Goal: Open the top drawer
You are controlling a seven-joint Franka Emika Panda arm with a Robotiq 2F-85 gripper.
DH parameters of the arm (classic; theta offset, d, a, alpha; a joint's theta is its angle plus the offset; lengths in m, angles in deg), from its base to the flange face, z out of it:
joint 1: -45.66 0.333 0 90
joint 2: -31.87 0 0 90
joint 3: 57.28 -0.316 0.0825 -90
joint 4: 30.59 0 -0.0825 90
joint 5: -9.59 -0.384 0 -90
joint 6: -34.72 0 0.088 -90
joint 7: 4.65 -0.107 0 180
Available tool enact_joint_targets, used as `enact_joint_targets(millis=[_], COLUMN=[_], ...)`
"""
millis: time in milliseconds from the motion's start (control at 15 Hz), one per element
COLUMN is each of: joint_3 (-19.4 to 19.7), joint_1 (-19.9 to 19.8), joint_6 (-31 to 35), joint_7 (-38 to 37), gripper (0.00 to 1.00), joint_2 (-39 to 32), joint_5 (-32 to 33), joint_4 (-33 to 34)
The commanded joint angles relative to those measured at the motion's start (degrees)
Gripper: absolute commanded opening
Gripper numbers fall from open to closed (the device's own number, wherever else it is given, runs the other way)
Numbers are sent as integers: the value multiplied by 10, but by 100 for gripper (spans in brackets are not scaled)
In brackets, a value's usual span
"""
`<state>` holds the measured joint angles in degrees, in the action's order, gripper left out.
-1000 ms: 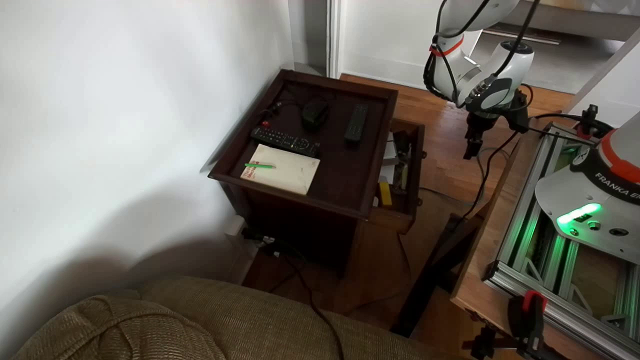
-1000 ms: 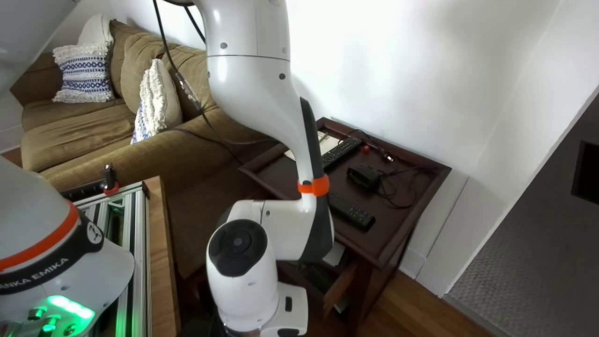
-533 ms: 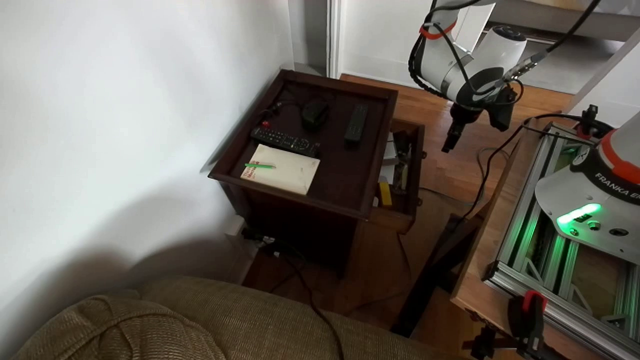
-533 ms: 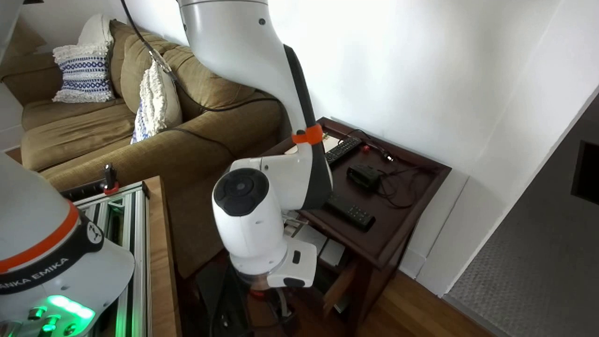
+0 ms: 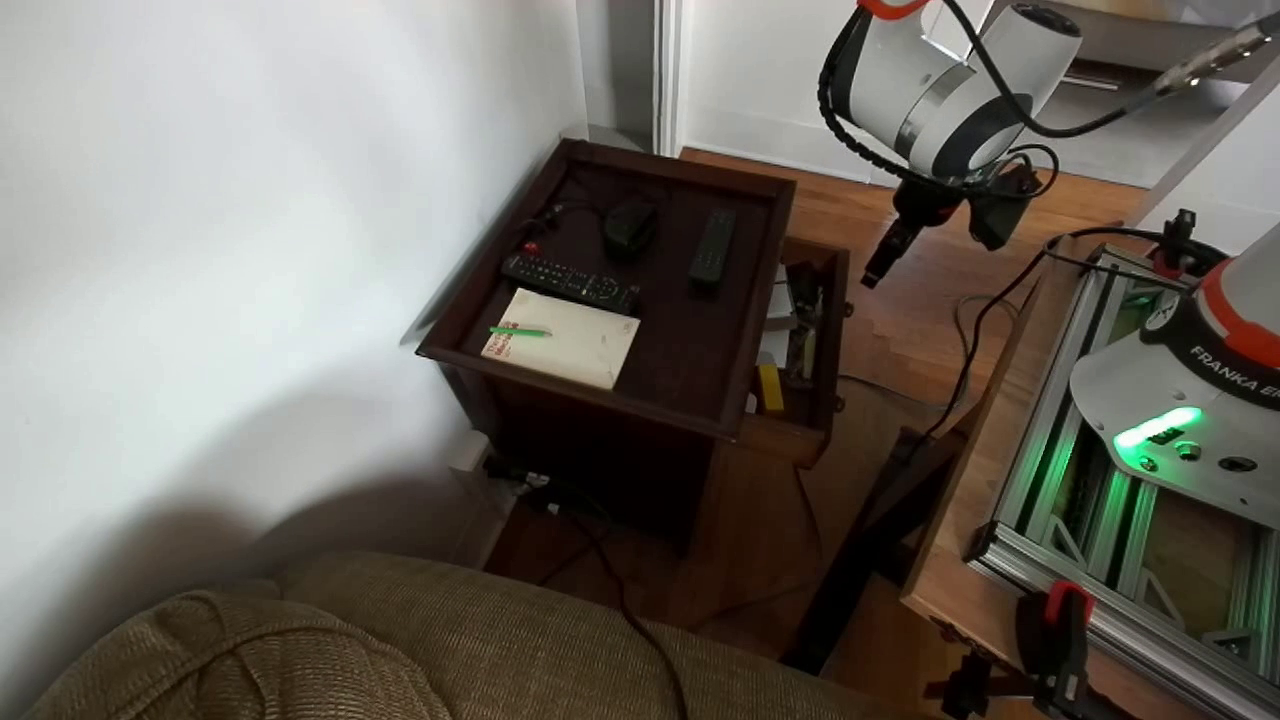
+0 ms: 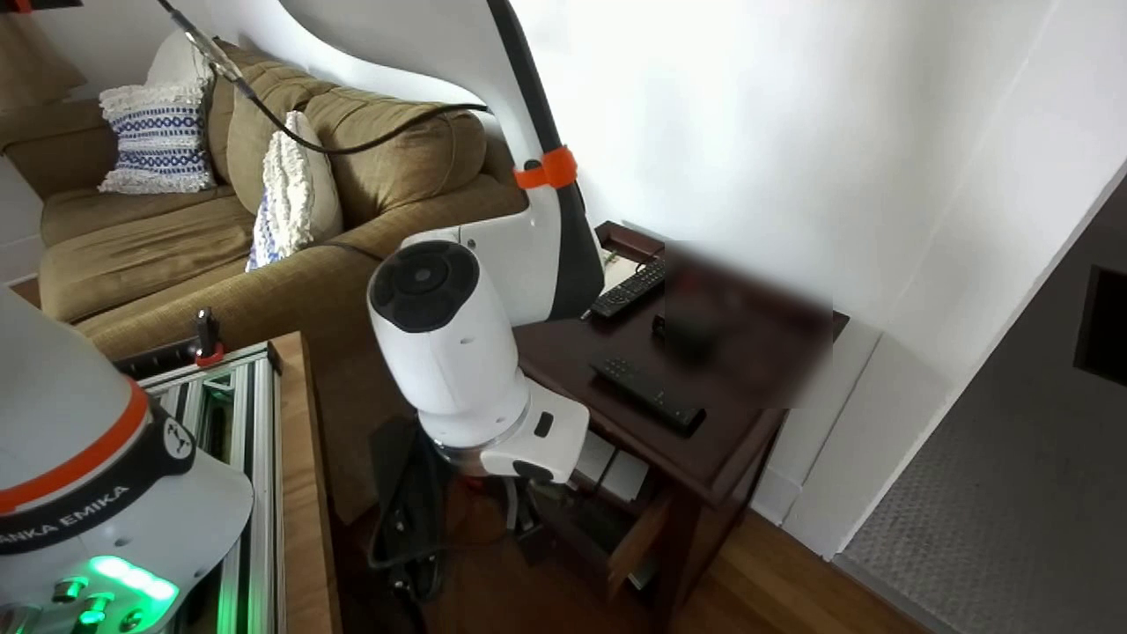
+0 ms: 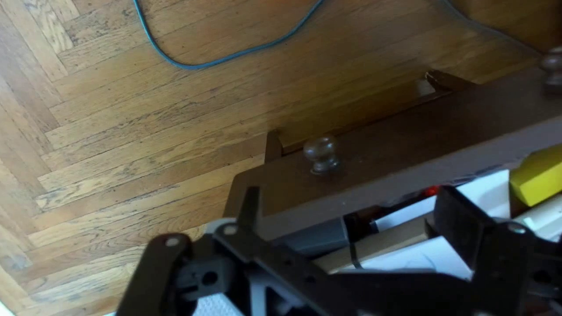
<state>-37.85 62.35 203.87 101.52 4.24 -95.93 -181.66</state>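
Wood floor (image 5: 905,328), upper right in an exterior view | hand (image 5: 873,276), wide, has tilted toward top drawer (image 7: 404,145) | drawer out, unmoved: opening looks done

A sofa (image 6: 264,291) with fringed pillows (image 6: 158,141) marks a home.

In an exterior view, table (image 5: 678,365) at centre frame, drawer (image 5: 836,345) extending from its right side, block (image 5: 769,387) inside. On the table: book (image 5: 580,350) at lower left, pen (image 5: 520,331) on it; left remote (image 5: 570,284) just above the book; device (image 5: 630,229) above that; right remote (image 5: 713,246) near the right rim. Sofa (image 5: 470,630) at bottom left; in frame, gripper (image 5: 872,277) right of the drawer's upper end.
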Motion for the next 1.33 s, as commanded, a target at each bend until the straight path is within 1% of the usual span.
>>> enact_joint_targets(millis=[0,133,200,267,333,400,533,600,667,733,867,1000,1133,1267], joint_3=[-18,-26,-23,-20,-21,-19,-16,-14,-13,-14,-16,-17,-17,-18], joint_1=[4,4,-6,-7,-12,-12,-7,-2,4,3,10,17,21,26], joint_6=[2,-4,2,2,-7,-15,-15,-11,-3,-17,-13,-2,-10,-9], joint_7=[-65,-86,-129,-158,-173,-193,-233,-254,-291,-288,-326,-370,-392,-425], gripper=[100,100,100,100,100,100,100,100,100,100,100,100,100,100], joint_2=[92,125,171,196,172,171,195,217,265,219,234,275,253,274], joint_5=[33,43,100,137,150,167,202,223,260,252,283,333,354,389], joint_4=[-55,-70,-95,-109,-80,-67,-64,-73,-109,-60,-61,-91,-62,-72])
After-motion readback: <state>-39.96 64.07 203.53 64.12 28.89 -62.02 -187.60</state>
